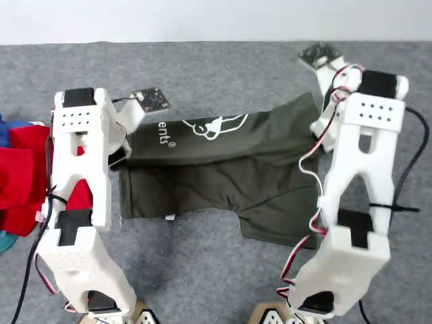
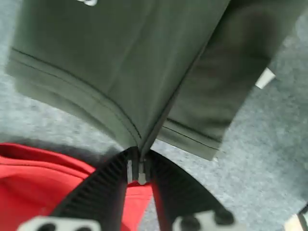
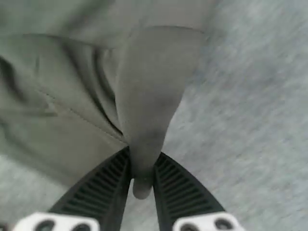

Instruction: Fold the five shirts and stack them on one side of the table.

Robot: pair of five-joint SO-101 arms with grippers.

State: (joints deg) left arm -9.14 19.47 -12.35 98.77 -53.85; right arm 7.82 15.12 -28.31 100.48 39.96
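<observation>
**Olive shirt pinched at both ends on the grey table**

The dark olive shirt lies in the middle of the table, between the two arms. Its far half is doubled over the near half, and the edge of that fold runs from 9 to 3 o'clock. A short sleeve juts out at about 5 o'clock.

The left gripper is at the shirt's 9 o'clock end. Its ribbed black fingers are pressed together on a corner of the stitched hem, and the cloth fans away from them. The right gripper is at the 3 o'clock end and is closed on a bunched ridge of the fabric.

A white print of a line drawing and some lettering sits near the shirt's 12 o'clock edge. A small white tag pokes out at about 7 o'clock.

The table has a grey, felt-like covering. A crumpled red shirt lies at its 9 o'clock edge with a bit of blue cloth just beyond. A pale wall runs behind the table at 12 o'clock.
</observation>
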